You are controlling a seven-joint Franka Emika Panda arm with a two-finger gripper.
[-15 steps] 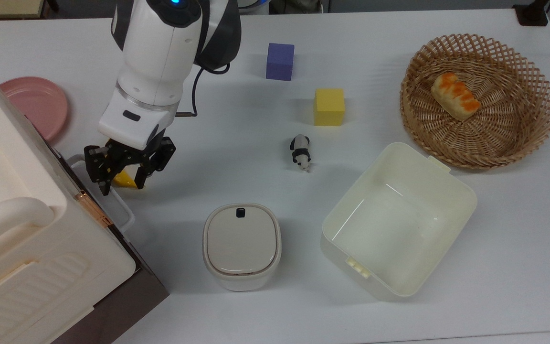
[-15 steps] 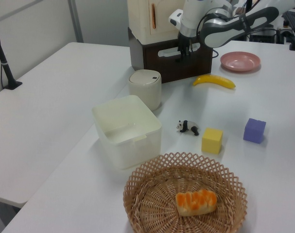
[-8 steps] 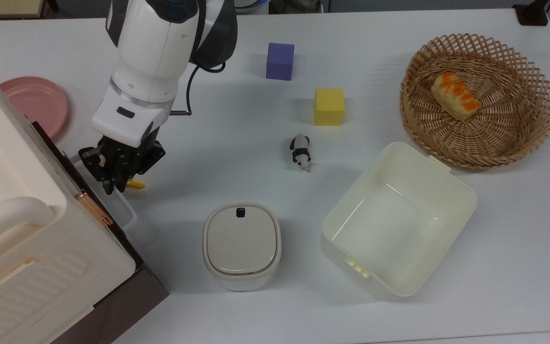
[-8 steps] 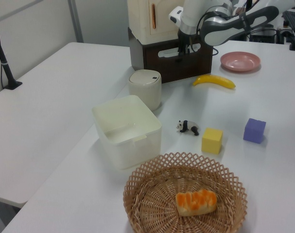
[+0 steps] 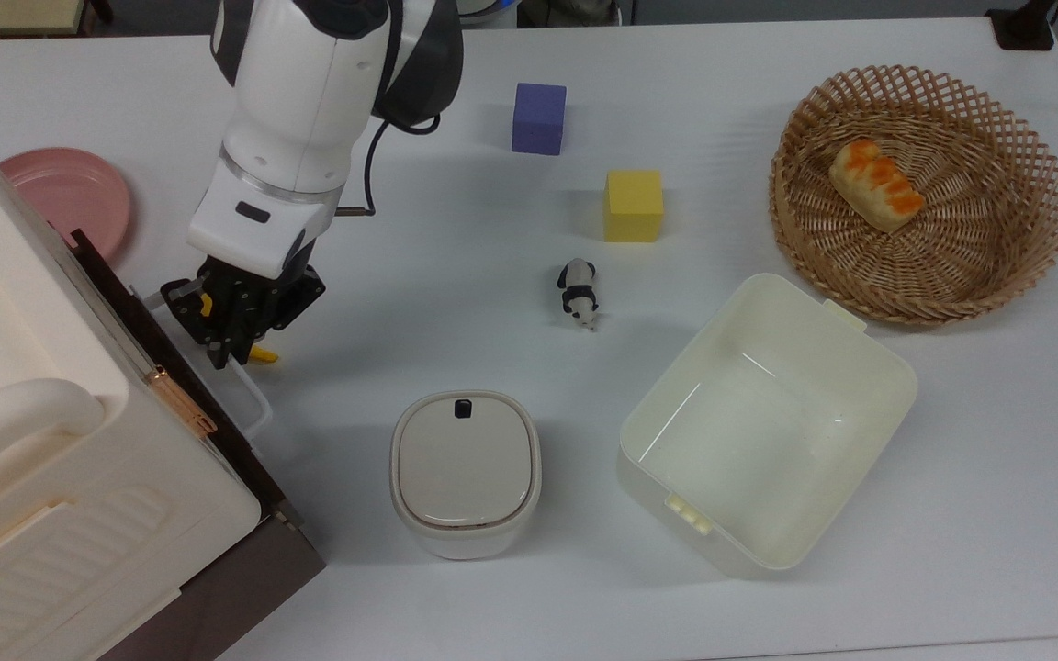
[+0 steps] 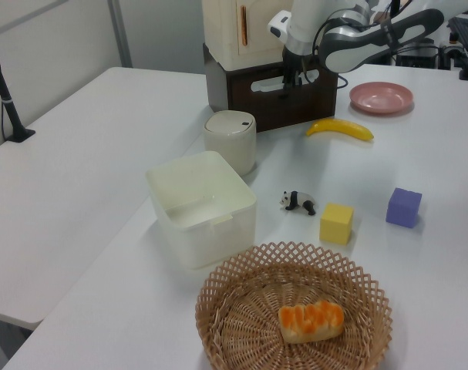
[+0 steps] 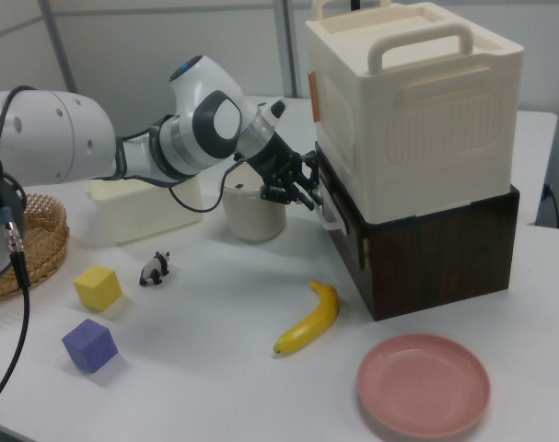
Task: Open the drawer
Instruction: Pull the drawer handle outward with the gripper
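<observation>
One second earlier we saw the tool (image 5: 233, 323) spread wide over the white handle (image 5: 249, 397); by this moment its fingers had closed on that handle, at the tabletop's edge on the top view's left. The drawer (image 7: 345, 230), under the cream case (image 7: 413, 101), had started out: a dark strip of its front (image 5: 182, 367) stood clear of the case, wider than half a second before. We judged the pull just begun, with most of the travel left. The banana (image 7: 308, 319) lay near that path.
</observation>
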